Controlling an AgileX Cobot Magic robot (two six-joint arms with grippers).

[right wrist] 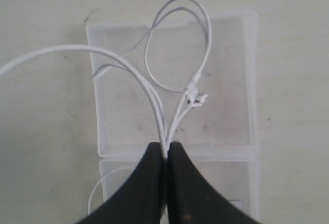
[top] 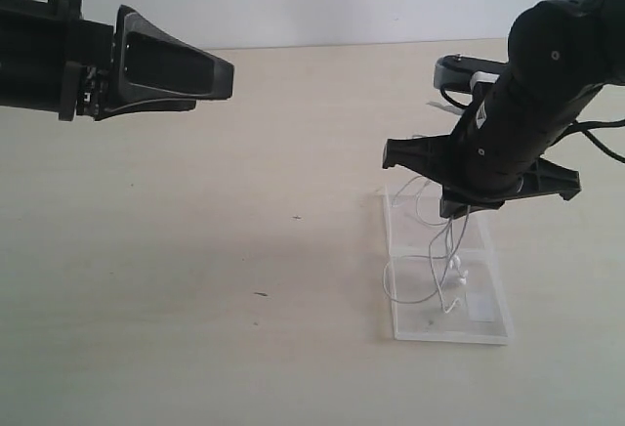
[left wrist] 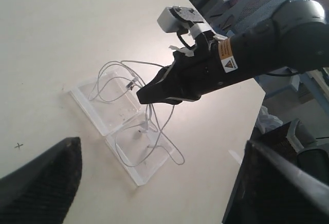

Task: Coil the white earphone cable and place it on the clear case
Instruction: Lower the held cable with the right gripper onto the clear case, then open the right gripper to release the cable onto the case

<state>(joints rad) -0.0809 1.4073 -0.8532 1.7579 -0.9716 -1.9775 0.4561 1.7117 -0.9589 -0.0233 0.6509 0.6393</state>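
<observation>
The cable (right wrist: 154, 98), gathered in loose loops, is being pinched in the clamped right gripper (right wrist: 165, 149) over the case (right wrist: 231, 54), its lower loops seemingly resting there already, so only release is being awaited, the left gripper (top: 210, 91) being held wide apart and empty.

Open table (top: 176, 309) runs wide across the left and centre of the exterior view, and the left gripper (top: 220, 79) hangs high above it with its jaws spread. The tight spot is on the right: the right gripper (top: 459, 211) stands directly over the clear case (top: 493, 328), pinched on strands of the white earphone cable (top: 430, 294). The cable's loops drape both halves and spill past the case's edges — while the right arm (top: 547, 84) bars the approach from behind.
</observation>
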